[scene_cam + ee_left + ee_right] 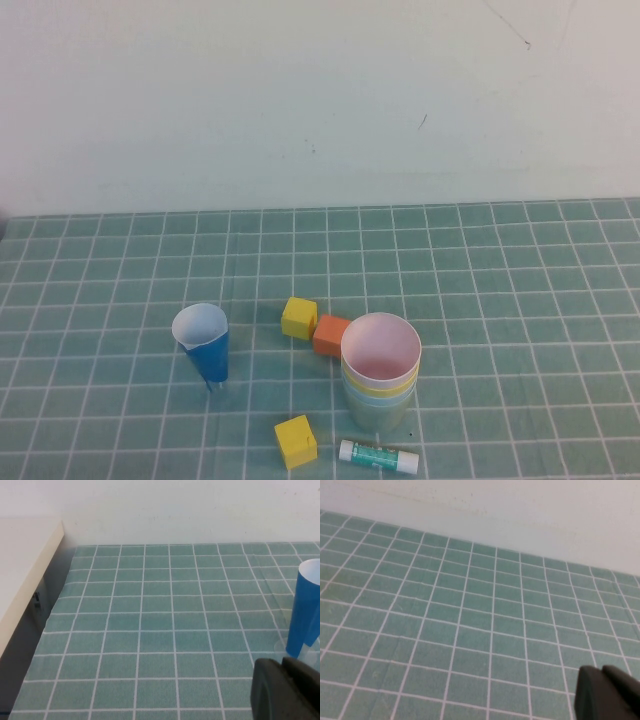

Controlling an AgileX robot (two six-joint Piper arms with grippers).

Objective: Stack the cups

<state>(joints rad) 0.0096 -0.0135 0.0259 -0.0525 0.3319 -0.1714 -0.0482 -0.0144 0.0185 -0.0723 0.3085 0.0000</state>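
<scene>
The cups stand nested in one upright stack (pixel 380 378) at the front of the green grid mat: pink on top, then yellow and light blue rims, with pale green at the base. Neither arm shows in the high view. My left gripper (pixel 283 663) is shut and empty, well above the mat just short of the dark-blue cone cup (pixel 306 610). My right gripper (pixel 601 670) is shut and empty over bare mat; no cup shows in its view.
The dark-blue cone cup (pixel 203 345) stands left of the stack. A yellow block (pixel 299 318) and an orange block (pixel 330 335) lie beside the stack's back left. Another yellow block (pixel 296 441) and a glue stick (pixel 378 456) lie in front. A white shelf (pixel 22 570) borders the mat.
</scene>
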